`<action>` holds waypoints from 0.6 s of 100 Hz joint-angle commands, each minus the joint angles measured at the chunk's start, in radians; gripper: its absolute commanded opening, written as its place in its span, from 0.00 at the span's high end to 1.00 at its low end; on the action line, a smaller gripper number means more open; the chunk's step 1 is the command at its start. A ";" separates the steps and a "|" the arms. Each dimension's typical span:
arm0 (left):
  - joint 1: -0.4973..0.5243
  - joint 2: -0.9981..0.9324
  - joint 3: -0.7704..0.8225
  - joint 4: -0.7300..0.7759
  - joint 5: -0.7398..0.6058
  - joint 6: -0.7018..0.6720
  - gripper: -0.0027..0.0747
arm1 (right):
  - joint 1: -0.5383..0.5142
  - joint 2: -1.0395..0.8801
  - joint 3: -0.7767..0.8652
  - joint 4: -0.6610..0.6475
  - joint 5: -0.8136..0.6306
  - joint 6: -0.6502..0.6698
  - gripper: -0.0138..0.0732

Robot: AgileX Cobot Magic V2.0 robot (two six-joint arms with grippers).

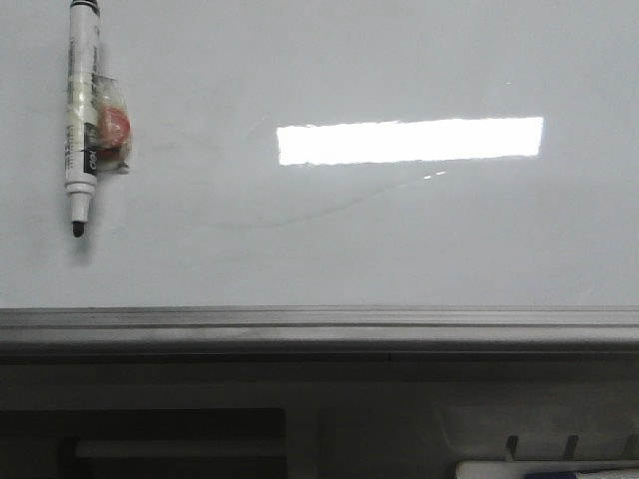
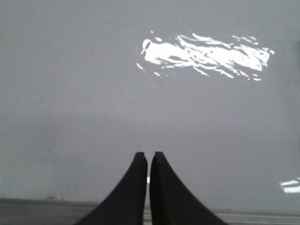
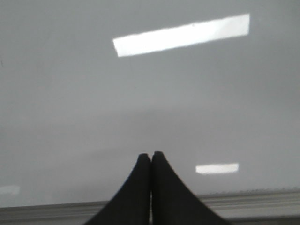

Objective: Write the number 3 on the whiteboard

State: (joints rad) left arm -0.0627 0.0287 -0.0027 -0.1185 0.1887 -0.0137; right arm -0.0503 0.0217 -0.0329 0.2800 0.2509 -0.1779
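Front view: near the far left corner of the whiteboard [image 1: 399,239] a marker pen [image 1: 80,110] lies uncapped, black tip toward the near edge, with a small clear wrapper holding something red [image 1: 112,130] touching its right side. A faint grey curved smear [image 1: 339,205] runs across the middle, below a bright rectangular reflection [image 1: 409,140]. A grey rail [image 1: 319,324] borders the near edge. No drawn number 3 shows. In the wrist views, the left gripper [image 2: 148,157] has its fingers nearly together, holding nothing; the right gripper [image 3: 150,157] is pressed closed, likewise empty-handed.
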 commanded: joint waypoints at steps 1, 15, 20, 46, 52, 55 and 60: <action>0.004 0.077 -0.028 -0.024 -0.069 -0.002 0.99 | 0.002 0.069 -0.077 0.027 0.006 -0.002 0.91; 0.004 0.183 -0.057 -0.037 -0.077 -0.002 0.99 | 0.002 0.177 -0.154 0.025 0.100 -0.002 0.91; 0.004 0.209 -0.084 -0.038 -0.077 -0.002 0.99 | 0.002 0.210 -0.176 0.025 0.131 -0.002 0.91; 0.004 0.259 -0.227 -0.040 -0.067 -0.002 0.99 | 0.002 0.310 -0.232 0.025 0.173 -0.002 0.91; 0.004 0.257 -0.238 -0.040 -0.065 -0.002 0.99 | 0.002 0.310 -0.232 0.025 0.171 -0.002 0.91; 0.004 0.257 -0.237 -0.042 -0.065 -0.002 0.99 | 0.006 0.310 -0.232 0.023 0.171 -0.002 0.91; 0.004 0.257 -0.237 -0.056 -0.053 -0.002 0.99 | 0.015 0.310 -0.232 0.009 0.178 -0.002 0.91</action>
State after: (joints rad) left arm -0.0627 0.2710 -0.2011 -0.1519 0.1928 -0.0137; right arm -0.0442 0.3158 -0.2295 0.2946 0.4816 -0.1779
